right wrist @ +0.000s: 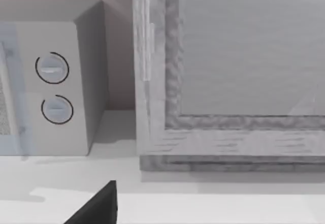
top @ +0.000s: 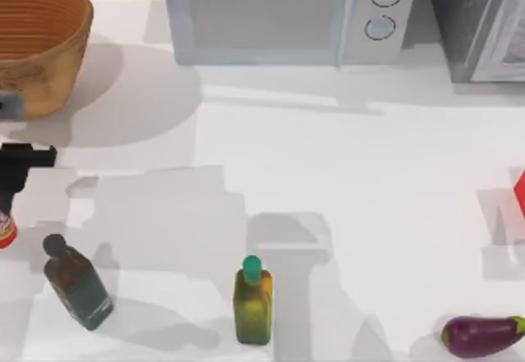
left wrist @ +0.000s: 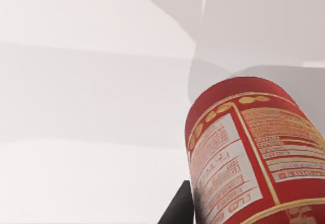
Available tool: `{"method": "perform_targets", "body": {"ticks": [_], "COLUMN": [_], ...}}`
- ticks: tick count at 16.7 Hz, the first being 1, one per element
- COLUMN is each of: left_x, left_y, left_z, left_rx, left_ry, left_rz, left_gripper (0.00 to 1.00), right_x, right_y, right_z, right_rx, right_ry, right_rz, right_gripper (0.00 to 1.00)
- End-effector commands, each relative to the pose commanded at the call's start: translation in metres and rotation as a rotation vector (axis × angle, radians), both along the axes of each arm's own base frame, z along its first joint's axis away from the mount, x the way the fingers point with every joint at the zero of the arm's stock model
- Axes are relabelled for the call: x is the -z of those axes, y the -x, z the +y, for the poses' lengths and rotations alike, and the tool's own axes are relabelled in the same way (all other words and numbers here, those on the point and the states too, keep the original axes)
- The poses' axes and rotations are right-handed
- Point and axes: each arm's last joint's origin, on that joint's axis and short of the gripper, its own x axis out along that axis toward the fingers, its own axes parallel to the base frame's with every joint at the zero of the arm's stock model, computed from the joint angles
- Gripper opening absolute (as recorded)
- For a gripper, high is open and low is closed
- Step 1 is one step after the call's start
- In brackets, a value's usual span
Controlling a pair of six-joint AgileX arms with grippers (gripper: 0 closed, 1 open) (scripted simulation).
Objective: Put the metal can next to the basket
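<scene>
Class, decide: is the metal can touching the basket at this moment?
Apart. In the top view, the metal can sits at the table's left edge below the left gripper, with bare table between it and the basket.

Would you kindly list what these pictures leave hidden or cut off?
- Small red metal can: top view, mostly cut by the left edge and covered by the left gripper.
- Left gripper's finger spread: unreadable beside the can in the left wrist view.
- Round woven wicker basket: cropped at the top-left corner.
- Red object: cut by the right edge.
</scene>
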Motion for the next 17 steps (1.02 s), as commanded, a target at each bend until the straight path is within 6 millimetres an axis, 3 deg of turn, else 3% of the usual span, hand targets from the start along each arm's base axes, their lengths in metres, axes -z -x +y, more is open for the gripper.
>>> {"method": "perform_targets", "body": {"ticks": [4, 8, 17], "left_x": [-0.001, -0.001, -0.001], "left_y": [-0.013, -0.014, -0.014], "left_z": [-0.024, -0.026, -0.026], "left_rx": [0.051, 0.055, 0.055], "left_ry": [0.063, 0.067, 0.067], "left_rz": [-0.096, -0.101, -0.101], "left_gripper": [0.0, 0.0, 0.68], "right_x": [0.0, 0.0, 0.0], "right_y": [0.0, 0.0, 0.0], "right_z": [0.0, 0.0, 0.0], "right_rx": [0.0, 0.0, 0.0], "right_ry": [0.0, 0.0, 0.0], "right_rz": [0.0, 0.0, 0.0], "right_gripper": [1.0, 1.0, 1.0]}}
